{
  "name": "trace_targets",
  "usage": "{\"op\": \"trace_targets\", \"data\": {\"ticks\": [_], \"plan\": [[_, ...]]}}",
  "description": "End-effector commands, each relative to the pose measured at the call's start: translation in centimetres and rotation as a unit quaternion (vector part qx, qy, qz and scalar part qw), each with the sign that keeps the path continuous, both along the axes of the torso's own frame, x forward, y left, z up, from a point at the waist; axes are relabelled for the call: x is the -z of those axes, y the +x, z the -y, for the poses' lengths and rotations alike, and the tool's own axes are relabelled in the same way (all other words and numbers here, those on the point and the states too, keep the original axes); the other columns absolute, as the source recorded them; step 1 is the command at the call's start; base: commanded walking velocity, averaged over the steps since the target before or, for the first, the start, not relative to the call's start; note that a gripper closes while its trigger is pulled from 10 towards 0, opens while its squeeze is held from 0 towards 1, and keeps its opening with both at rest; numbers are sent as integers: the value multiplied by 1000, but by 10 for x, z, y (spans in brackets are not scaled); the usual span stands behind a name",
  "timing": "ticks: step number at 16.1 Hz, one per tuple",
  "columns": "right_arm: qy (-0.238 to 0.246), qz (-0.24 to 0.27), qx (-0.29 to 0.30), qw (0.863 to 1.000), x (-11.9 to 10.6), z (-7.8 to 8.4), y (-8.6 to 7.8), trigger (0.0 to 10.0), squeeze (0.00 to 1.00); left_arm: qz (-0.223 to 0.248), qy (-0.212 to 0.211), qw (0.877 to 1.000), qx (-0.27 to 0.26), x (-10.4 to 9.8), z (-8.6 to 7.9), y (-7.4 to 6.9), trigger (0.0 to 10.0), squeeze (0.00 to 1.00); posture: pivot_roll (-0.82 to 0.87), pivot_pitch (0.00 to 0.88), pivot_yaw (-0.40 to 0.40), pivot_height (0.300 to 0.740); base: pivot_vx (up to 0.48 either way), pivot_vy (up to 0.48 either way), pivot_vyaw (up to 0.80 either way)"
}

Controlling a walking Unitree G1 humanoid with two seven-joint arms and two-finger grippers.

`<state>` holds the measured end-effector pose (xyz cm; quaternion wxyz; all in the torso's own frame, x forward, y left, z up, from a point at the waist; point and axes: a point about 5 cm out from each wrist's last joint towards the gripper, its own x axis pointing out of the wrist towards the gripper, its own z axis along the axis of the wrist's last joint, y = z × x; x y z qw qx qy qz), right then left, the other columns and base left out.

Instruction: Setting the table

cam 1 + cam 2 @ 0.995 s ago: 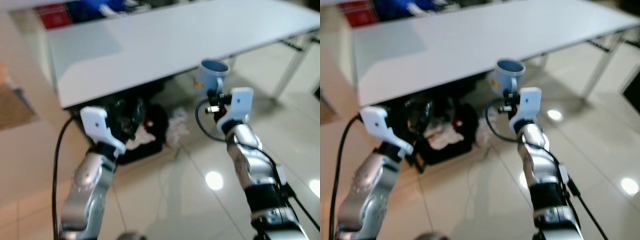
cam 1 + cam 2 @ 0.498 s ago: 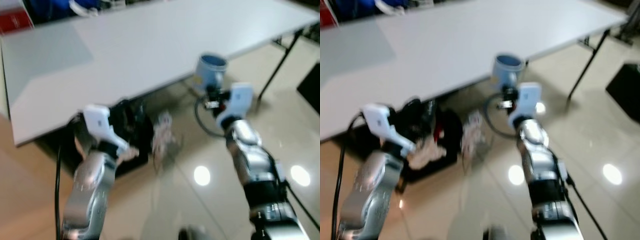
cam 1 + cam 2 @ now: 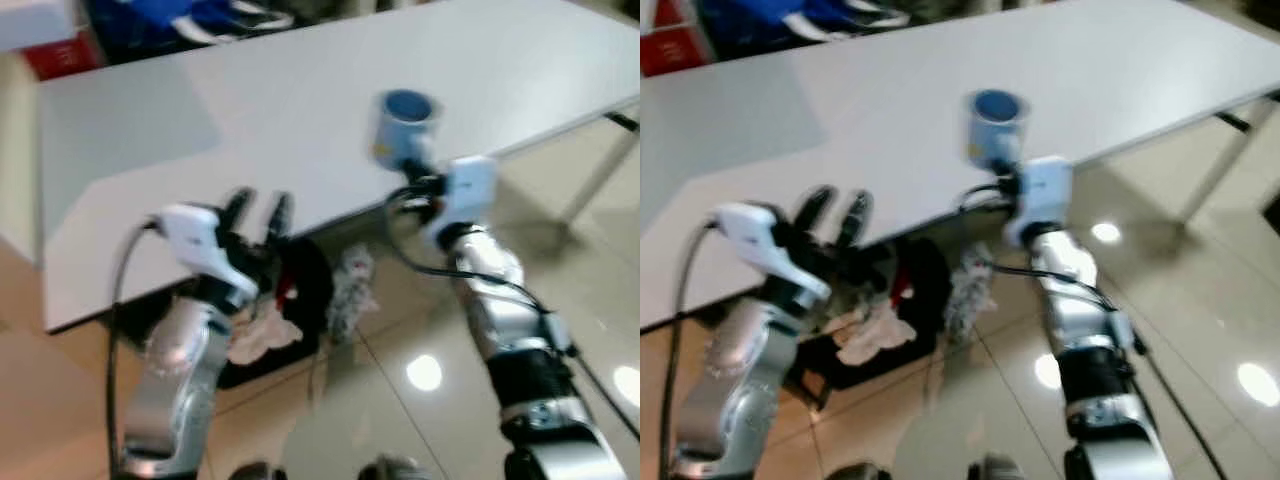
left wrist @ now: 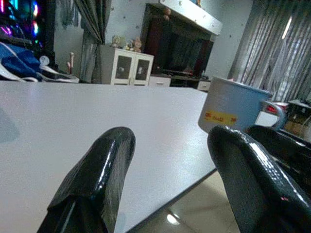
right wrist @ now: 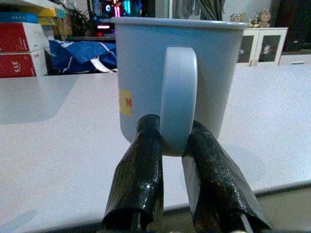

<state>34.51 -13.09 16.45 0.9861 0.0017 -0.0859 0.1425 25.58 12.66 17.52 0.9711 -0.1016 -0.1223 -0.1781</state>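
Note:
A light blue mug (image 3: 400, 128) with a yellow sticker is held upright over the front part of the white table (image 3: 300, 90). My right gripper (image 5: 170, 150) is shut on the mug (image 5: 175, 73) by its handle, just above the tabletop. My left gripper (image 3: 258, 212) stands open at the table's front edge, left of the mug, with nothing between its fingers (image 4: 97, 179). In the left wrist view the mug (image 4: 233, 110) appears past the right-hand finger.
Under the table lie a dark bag and crumpled cloths (image 3: 300, 300). Blue fabric (image 3: 200, 15) and red boxes (image 3: 60, 55) sit beyond the table's far edge. A table leg (image 3: 600, 170) stands at the right over glossy floor tiles (image 3: 420, 400).
The right arm has risen: the right gripper has carried the mug from in front of the table's edge to above the tabletop, and the left gripper has come forward to the edge. The camera has shifted.

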Motion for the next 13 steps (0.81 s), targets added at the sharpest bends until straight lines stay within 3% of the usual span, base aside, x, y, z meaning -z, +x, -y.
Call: {"op": "trace_targets", "data": {"ticks": [1,5,7,10,13], "plan": [[0,27,-34,999,-11,-19,1,10000,0,3,8,1000,-13,-3,-7,-2,10000,0,-98,115,16,740,472,0,781],[-39,14,23,999,-10,-11,14,10000,0,-2,9,1000,-13,-2,-6,-7,10000,0,-84,139,15,740,472,0,133],[-49,3,19,999,-6,-13,17,10000,0,-6,10,1000,-13,-1,-6,-10,10000,0,-83,147,15,740,472,0,0],[-71,-11,-17,997,2,-32,18,10000,0,-17,21,999,-19,1,-6,-14,10000,0,-75,174,14,740,471,0,0],[-79,-40,-14,996,17,-40,22,10000,0,-39,28,999,-26,5,-3,-19,10000,0,-58,207,16,740,0,0,0]]}}
